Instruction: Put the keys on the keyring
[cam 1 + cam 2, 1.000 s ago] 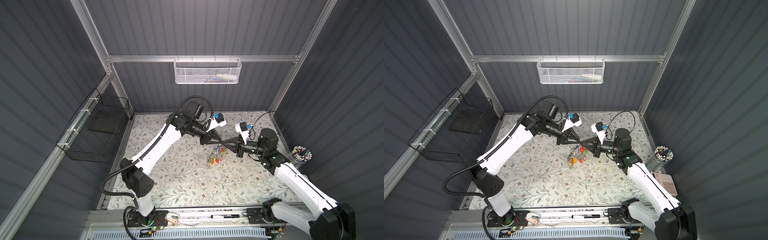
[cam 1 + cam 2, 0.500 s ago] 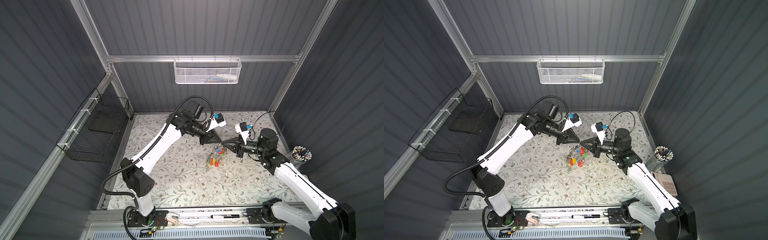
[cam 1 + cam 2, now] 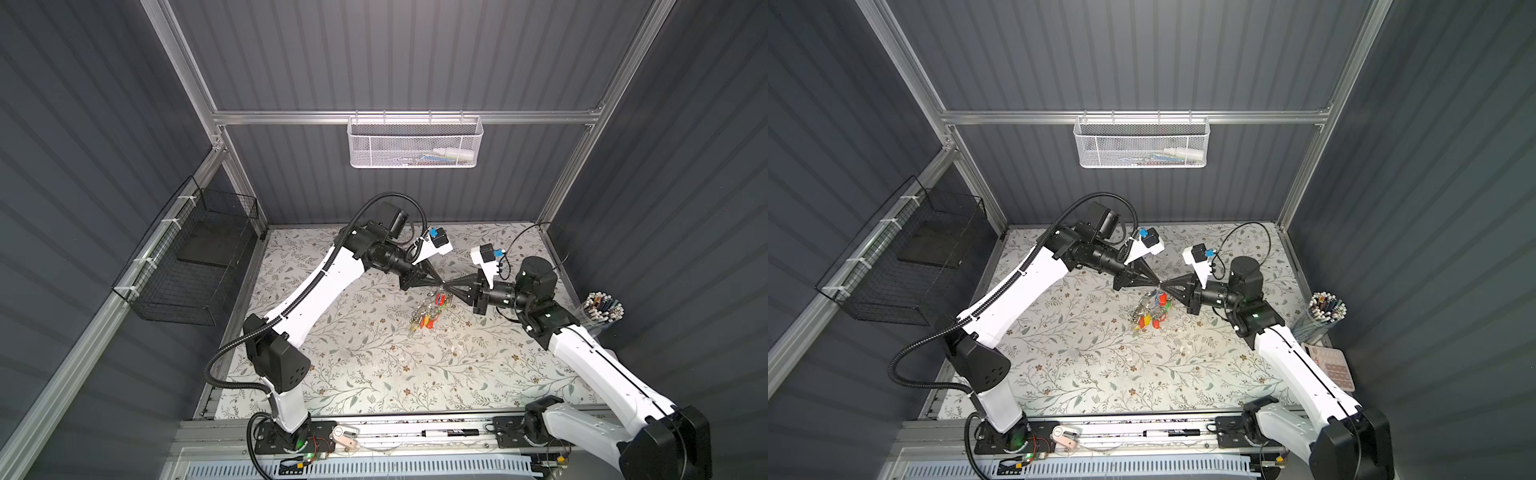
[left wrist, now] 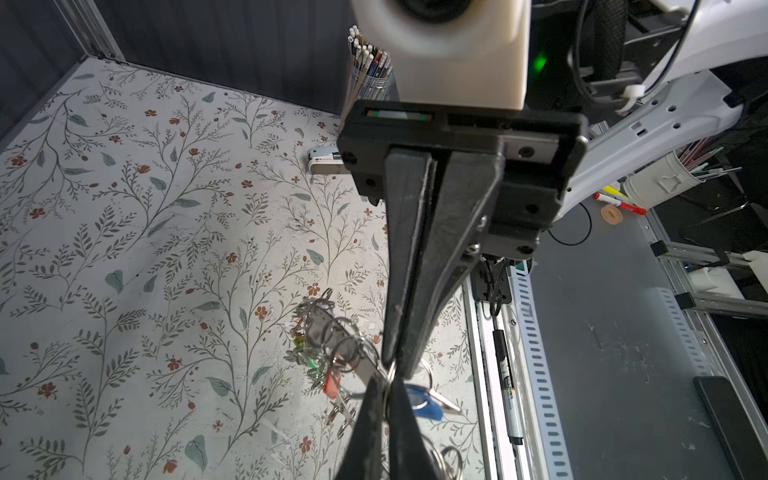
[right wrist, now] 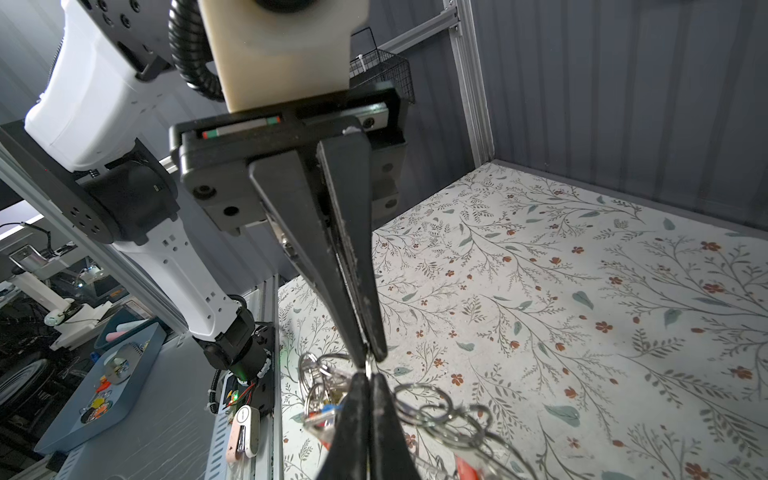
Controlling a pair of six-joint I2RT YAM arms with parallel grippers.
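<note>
The keyring (image 3: 427, 313) hangs in mid-air above the floral mat (image 3: 374, 365), a grey plate (image 4: 328, 330) hung with split rings and red, green and orange tags. My left gripper (image 3: 439, 285) and right gripper (image 3: 449, 286) meet tip to tip just above it in both top views. Each is shut on the same thin split ring (image 5: 368, 365) at the bundle's top. The keys with the blue tag (image 4: 424, 406) dangle beside my left fingers (image 4: 374, 415), joined to that ring. More loose rings (image 5: 440, 409) hang beside my right gripper (image 5: 368, 377).
A clear cup of pens (image 3: 600, 309) stands at the mat's right edge, a calculator (image 3: 1331, 365) in front of it. A white mesh basket (image 3: 413, 143) hangs on the back wall and a black wire basket (image 3: 195, 266) on the left wall. A marker (image 3: 451, 433) lies on the front rail.
My left gripper's jaws have closed, and its tips have come together with the right gripper's tips on the ring. The bundle stays hanging under the right gripper.
</note>
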